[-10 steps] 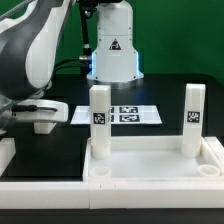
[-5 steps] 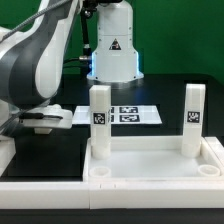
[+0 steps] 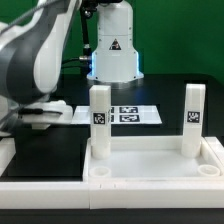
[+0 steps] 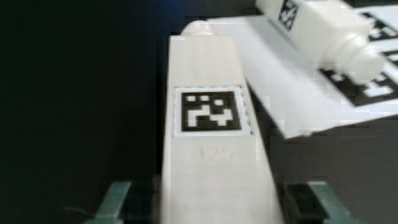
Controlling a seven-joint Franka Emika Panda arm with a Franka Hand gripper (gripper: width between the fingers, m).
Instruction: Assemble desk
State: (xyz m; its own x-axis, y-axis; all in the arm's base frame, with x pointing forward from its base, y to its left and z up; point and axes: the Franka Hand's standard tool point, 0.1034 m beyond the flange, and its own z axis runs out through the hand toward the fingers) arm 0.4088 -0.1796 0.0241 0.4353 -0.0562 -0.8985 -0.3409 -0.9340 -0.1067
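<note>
- We see the arm (image 3: 40, 60) filling 9–10 o'clock of the exterior view, bent low over the black table (image 3: 50, 150).
- The gripper (image 4: 210, 206) is down near the 9 o'clock end of the marker board (image 3: 125, 115).
- Wrist view: the lying leg (image 4: 210, 140) is flat on the table, tag face up, running lengthways between the fingers (image 4: 121, 203).
- The fingers are set narrow, one along each long side of the lying leg. They are closed on it, so we most likely have a grip.
- The lying leg sits just beside the marker board's edge.
- A second loose leg (image 4: 329, 35) shows partly beyond it, over the board area, with its tag visible.
- The tabletop (image 3: 150, 163) is at 5–6 o'clock of the exterior view, rim up.
- Two legs stand upright in its far corners, tags facing the camera: the 10 o'clock leg (image 3: 99, 120) and the 2 o'clock leg (image 3: 192, 120).
</note>
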